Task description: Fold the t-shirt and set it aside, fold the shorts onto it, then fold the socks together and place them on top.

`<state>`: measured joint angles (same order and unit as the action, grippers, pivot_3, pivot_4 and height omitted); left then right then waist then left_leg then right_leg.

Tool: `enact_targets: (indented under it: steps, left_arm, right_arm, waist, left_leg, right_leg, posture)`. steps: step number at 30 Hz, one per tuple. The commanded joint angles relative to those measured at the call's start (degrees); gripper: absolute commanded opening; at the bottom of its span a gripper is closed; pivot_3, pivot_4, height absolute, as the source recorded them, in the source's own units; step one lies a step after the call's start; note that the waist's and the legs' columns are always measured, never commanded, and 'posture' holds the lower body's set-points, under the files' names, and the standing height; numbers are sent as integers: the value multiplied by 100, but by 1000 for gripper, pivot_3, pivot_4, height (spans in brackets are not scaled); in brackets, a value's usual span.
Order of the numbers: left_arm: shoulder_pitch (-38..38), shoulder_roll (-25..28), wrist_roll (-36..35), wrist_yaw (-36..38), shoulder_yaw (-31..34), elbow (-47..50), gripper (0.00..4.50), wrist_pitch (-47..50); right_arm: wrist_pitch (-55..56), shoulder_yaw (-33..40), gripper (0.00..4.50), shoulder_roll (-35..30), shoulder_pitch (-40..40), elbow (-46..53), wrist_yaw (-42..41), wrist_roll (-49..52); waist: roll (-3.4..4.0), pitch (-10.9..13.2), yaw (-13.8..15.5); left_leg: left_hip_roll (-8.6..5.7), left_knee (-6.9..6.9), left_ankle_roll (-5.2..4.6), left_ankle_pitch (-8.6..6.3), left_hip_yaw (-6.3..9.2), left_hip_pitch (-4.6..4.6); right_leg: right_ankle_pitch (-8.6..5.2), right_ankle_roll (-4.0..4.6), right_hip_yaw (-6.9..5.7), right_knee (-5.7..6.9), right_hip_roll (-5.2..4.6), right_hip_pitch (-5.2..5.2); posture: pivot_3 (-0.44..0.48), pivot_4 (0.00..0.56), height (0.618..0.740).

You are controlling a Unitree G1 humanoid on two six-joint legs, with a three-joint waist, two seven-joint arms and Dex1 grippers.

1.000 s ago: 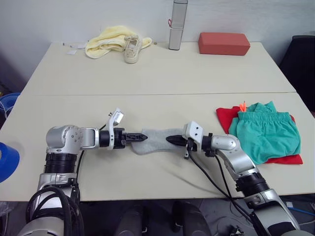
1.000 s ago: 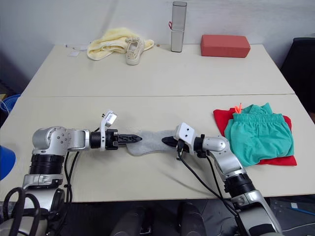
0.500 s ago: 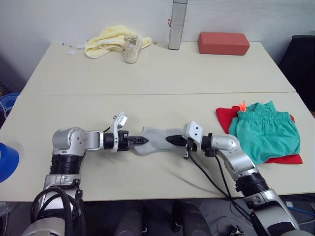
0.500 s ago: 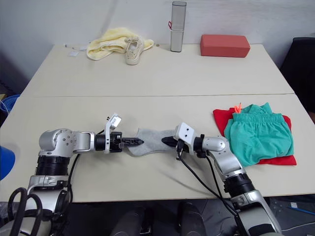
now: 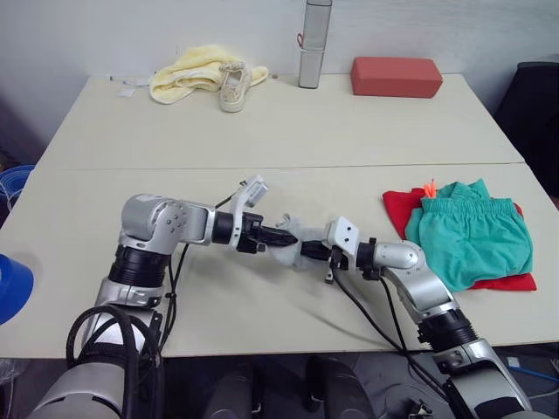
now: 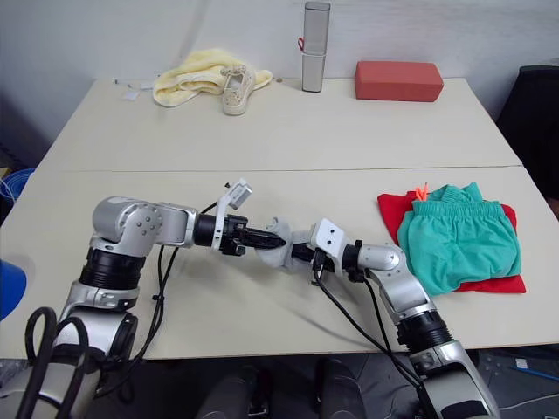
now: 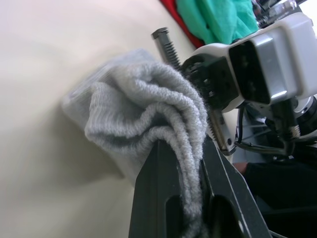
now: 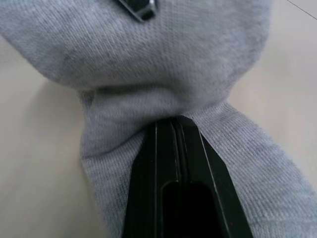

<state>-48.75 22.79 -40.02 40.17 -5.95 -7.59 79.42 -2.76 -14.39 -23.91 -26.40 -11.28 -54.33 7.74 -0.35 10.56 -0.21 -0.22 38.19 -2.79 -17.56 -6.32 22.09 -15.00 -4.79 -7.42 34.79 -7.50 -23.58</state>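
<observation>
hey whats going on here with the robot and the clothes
The robot is folding the grey socks near the front of the table. The left gripper and the right gripper are each shut on an end of the socks, held close together so the socks bunch up between them. To the robot's right, the teal shorts already lie folded on the red t-shirt. The socks are not yet on that pile.

Head stereo views look forward and down over the surface (image 5: 288,131); both wrist views sit close on the socks (image 7: 143,104).
</observation>
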Motion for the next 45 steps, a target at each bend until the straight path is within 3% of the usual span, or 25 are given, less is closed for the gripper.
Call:
enact_targets:
  steps: [1, 3, 4, 11, 15, 18, 28, 37, 41, 45]
  left_arm:
    - [-136, -133, 5, 200, -38, -41, 4, -253]
    - [-113, -127, 91, 309, -201, -22, 4, -415]
    - [-94, -99, 129, 370, -289, 0, 662, -472]
    - [190, -86, 362, 540, -265, 164, 2737, -1336]
    - [424, -61, 312, 1049, -210, 253, 4017, -2035]
    - [562, -110, 265, 1265, -147, 283, 4017, -2370]
    - [724, -173, 1066, 1783, -716, 36, 4017, -3757]
    - [882, -783, 1681, 1914, -862, -585, 4017, -5232]
    - [1009, -986, 1330, 2092, -447, -415, 4017, -5540]
    - [1156, -788, 865, 2354, -82, 333, 4017, -5372]
  right_arm:
    - [-82, -61, 0, 50, 96, 100, 27, -82]
    - [-93, -59, 0, 57, 107, 121, 39, -77]
    - [-99, -60, 0, 61, 113, 133, 46, -77]
    - [-149, -8, 0, 13, 150, 298, -7, 7]
    - [-234, 70, 0, -63, 184, 524, -108, 126]
    - [-292, 143, 0, -162, 234, 704, -201, 221]
    - [-678, 911, 0, -698, 867, 1532, 11, 561]
    - [-1064, 2186, 0, -1283, 2190, 2335, 249, 1093]
    - [-1175, 2402, 0, -1168, 2656, 2598, 382, 1351]
    - [-1274, 2612, 0, -1035, 2941, 2755, 543, 1657]
  waist:
    - [0, 0, 0]
    - [0, 0, -2]
    - [0, 0, -2]
    - [0, 0, -1]
    - [0, 0, 0]
    - [0, 0, 7]
    - [0, 0, 27]
    - [0, 1, 162]
    - [0, 1, 160]
    - [1, 1, 155]
  left_leg:
    - [0, 0, 0, 0, 0, 0]
    - [0, 0, 0, 1, 0, 0]
    - [1, 0, 2, 2, 0, 0]
    - [1, -1, 1, 4, 1, 0]
    - [1, 0, 1, 4, 1, 2]
    - [1, 0, 0, 4, 1, 3]
    - [-1, 2, -4, 6, 4, 9]
    - [-2, 3, -13, 2, 4, 12]
    - [-1, 2, -14, 2, 5, 12]
    - [2, 1, -13, 2, 5, 10]
  right_leg:
    - [0, 0, 0, 0, 0, 0]
    - [0, 0, 0, 0, 1, -1]
    - [-1, 1, 0, 0, 2, -1]
    - [-1, 2, 0, -1, 2, -1]
    - [-1, 2, -1, -2, 1, -1]
    - [-1, 2, -2, -3, 1, -2]
    - [-1, 2, -9, -6, -5, -1]
    - [0, 1, -12, -24, -8, 0]
    - [0, 1, -12, -35, -10, -2]
    - [-1, 3, -11, -31, -9, -3]
  posture:
    - [0, 150, 740]
    - [0, 150, 740]
    - [0, 150, 740]
    - [0, 150, 740]
    - [0, 150, 740]
    - [0, 150, 740]
    - [0, 150, 740]
    - [0, 150, 740]
    - [0, 150, 740]
    - [0, 150, 740]
